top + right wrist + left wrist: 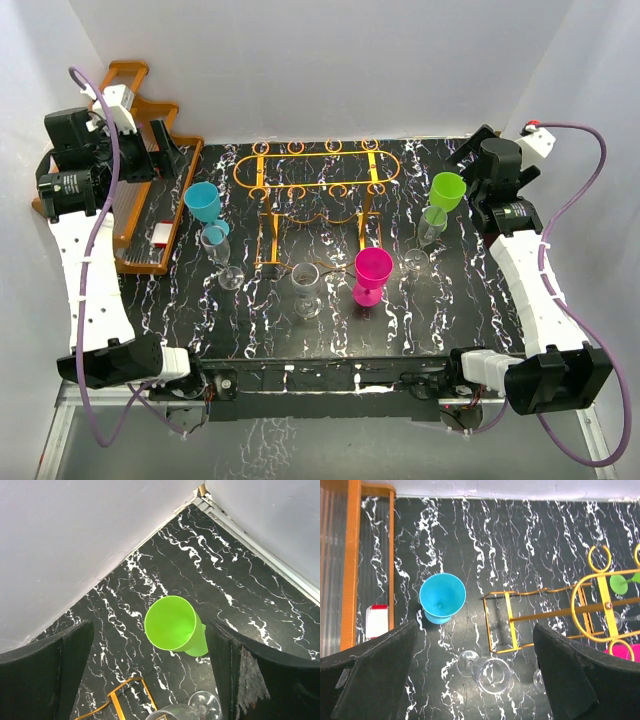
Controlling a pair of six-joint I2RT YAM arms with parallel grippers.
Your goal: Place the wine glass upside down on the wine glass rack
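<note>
**Not started: both tools empty, rack bare**

Top view: the wine glass rack (315, 175) sits back-centre on the counter (330, 335), and I can't see anything hung on it. Three clear wine glasses stand on the counter. The middle glass (308, 290) is just in front of the rack's legs. The left glass (220, 250) is beside the blue cup (203, 202), and the right glass (428, 235) is beside the green cup (447, 192). The pink cup (372, 272) is just right of the middle glass. Can't tell which glass is the target.

Left wrist: left tool (475, 625) has its jaws wide apart and holds nothing. It hangs above the blue cup and the left glass, with the rack's end off to the right.

Right wrist: right tool (150, 625) is also spread wide and empty, above the green cup. The right glass is only partly visible at the bottom edge.

Status, my read: zero progress. Remaining steps are to grab a glass, flip it, and slide the stem into a rack slot so it hangs by its foot.
</note>
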